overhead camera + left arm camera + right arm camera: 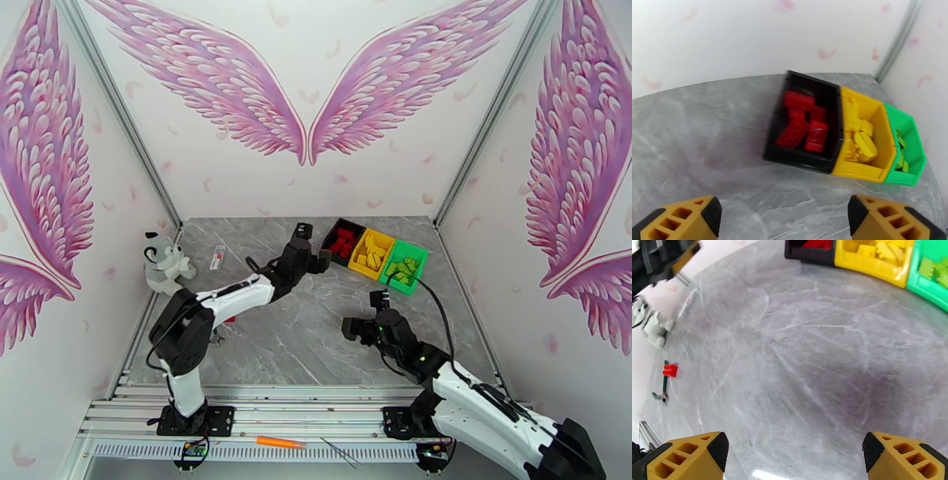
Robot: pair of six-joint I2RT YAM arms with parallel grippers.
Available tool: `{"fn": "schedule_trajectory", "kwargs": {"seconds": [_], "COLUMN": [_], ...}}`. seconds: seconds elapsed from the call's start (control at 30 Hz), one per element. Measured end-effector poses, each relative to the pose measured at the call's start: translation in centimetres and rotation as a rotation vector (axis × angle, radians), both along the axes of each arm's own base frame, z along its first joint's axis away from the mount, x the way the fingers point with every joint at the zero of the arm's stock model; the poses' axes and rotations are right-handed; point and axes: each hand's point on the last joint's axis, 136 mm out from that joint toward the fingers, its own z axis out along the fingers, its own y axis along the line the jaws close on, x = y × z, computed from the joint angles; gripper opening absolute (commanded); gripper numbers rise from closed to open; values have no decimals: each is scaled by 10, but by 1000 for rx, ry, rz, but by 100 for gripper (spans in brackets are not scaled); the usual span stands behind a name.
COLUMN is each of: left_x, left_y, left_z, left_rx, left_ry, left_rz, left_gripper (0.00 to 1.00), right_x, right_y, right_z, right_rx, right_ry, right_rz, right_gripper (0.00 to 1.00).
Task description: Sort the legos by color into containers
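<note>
Nearly sorted — left gripper (784,213) and right gripper (796,455) spread, empty; stray red lego (670,370) next, into black bin (802,164).

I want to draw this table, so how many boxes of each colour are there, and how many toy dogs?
black box: 1
yellow box: 1
green box: 1
toy dog: 1
total: 4

glossy plastic containers (859,171), smooth shiny legos (817,136), polished marble-look tabletop (809,358), dog (651,325) perhaps soft plush
</note>
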Motion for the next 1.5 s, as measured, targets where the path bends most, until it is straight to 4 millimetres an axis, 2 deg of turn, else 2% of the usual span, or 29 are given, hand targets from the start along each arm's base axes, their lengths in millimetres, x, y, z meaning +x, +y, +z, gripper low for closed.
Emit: {"fn": "schedule_trajectory", "kwargs": {"seconds": [0.07,0.17,0.3,0.4,0.53,0.77,1.1,1.4,1.5], "left_x": [-11,-32,-73,-94,-108,-124,-132,-131,-129], "left_y": [37,90,155,186,213,240,260,251,248], "left_z": [-13,-49,-90,-100,-108,-122,-129,-158,-158], "left_rx": [19,57,94,83,56,48,27,56,68], "left_ry": [22,95,190,214,227,263,284,372,374], "left_rz": [96,227,382,475,570,673,735,684,669], "left_gripper": [96,99,99,99,99,99,99,99,99], "right_x": [1,1,3,5,5,4,5,5,5], "right_y": [8,21,41,51,59,65,66,66,66], "right_z": [-8,-17,-17,-15,-17,-15,-13,-13,-13], "right_rx": [-1,-5,10,25,35,45,51,51,51], "right_ry": [18,41,41,34,35,28,21,21,21], "right_rz": [28,73,126,151,174,193,193,193,192], "right_gripper": [95,95,95,95,95,95,95,95,95]}}
